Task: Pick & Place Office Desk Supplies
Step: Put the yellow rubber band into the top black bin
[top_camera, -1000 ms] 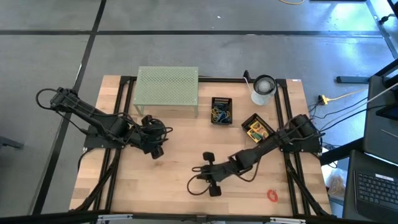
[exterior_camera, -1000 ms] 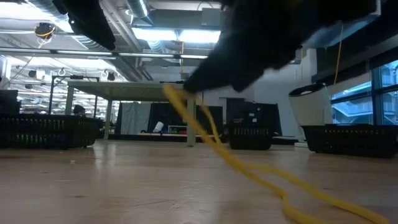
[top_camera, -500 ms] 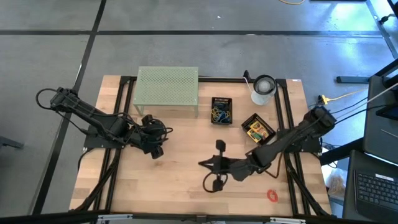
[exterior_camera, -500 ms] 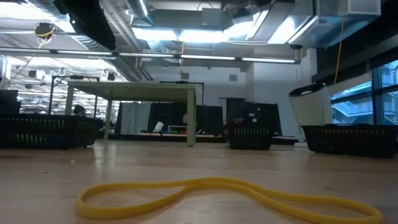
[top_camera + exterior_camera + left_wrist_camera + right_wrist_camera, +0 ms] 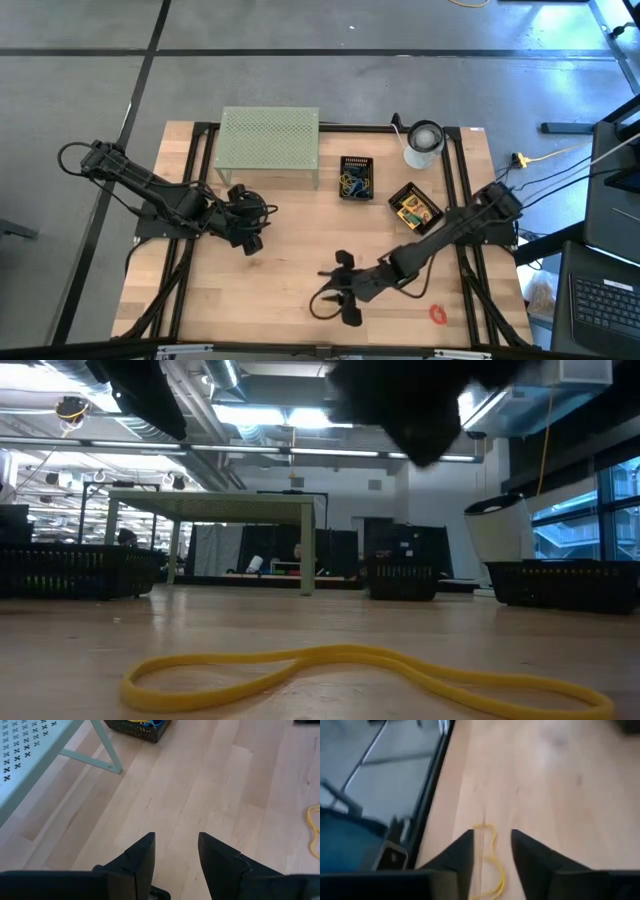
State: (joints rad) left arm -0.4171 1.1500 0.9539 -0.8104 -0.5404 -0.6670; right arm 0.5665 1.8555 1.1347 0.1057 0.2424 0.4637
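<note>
1. Leftmost, the left pincer (image 5: 250,235) hangs over bare tabletop (image 5: 290,270) just in front of the pale-green mesh stand (image 5: 269,141), fingers (image 5: 142,857) apart, nothing between them.
2. Near the front edge, the right pincer (image 5: 342,290) hovers well above a yellow rubber band (image 5: 492,865); its fingers (image 5: 460,855) stand apart, not holding it.
3. That band (image 5: 350,675) lies flat and loose on the wood.
4. Farther back, two black trays (image 5: 356,177) hold more supplies.
5. Rightmost, a red loop clip (image 5: 438,314) lies near the front corner.
</note>
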